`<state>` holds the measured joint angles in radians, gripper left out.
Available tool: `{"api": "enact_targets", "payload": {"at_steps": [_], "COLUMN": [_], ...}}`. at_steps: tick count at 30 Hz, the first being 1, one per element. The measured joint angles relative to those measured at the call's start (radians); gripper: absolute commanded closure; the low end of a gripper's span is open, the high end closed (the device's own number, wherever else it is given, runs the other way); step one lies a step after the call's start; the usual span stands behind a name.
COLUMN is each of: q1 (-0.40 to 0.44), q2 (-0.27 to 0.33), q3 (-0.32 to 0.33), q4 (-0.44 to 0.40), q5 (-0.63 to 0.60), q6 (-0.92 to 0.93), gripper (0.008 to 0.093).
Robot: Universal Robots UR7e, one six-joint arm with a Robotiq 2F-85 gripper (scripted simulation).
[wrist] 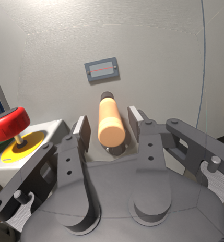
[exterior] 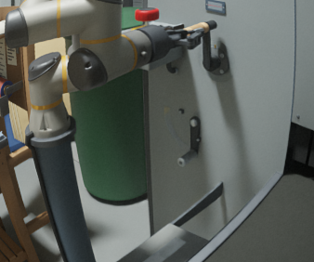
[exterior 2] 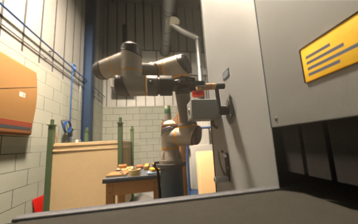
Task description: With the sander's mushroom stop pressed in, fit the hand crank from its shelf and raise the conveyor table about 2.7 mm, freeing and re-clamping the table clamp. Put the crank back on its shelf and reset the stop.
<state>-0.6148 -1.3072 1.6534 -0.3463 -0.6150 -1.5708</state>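
On the sander's grey side panel the hand crank sits fitted on its hub, arm upright and its wooden handle sticking out from the panel at the top. My gripper is level with that handle and open, its fingers standing either side of the wood with nothing held. The red mushroom stop stands on its yellow-ringed grey box just to the left. Lower on the panel the table clamp lever hangs down and to the left. A small gauge window with a red line sits above the handle.
A green drum stands behind the panel's left edge. The conveyor table fills the lower right. A wooden rack and a workbench with small items stand near the arm's base, and a yellow warning plate hangs on the sander's front.
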Motion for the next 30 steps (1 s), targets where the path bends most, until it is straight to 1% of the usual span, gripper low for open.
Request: {"api": "enact_targets", "payload": {"at_steps": [11, 30], "q1": [0.022, 0.024], "q2": [-0.01, -0.01], "q3": [0.013, 0.014], "q4": [-0.003, -0.003], "q5": [0.022, 0.024], "q6": [0.0, 0.0], "gripper": [0.0474, 0.0474]}}
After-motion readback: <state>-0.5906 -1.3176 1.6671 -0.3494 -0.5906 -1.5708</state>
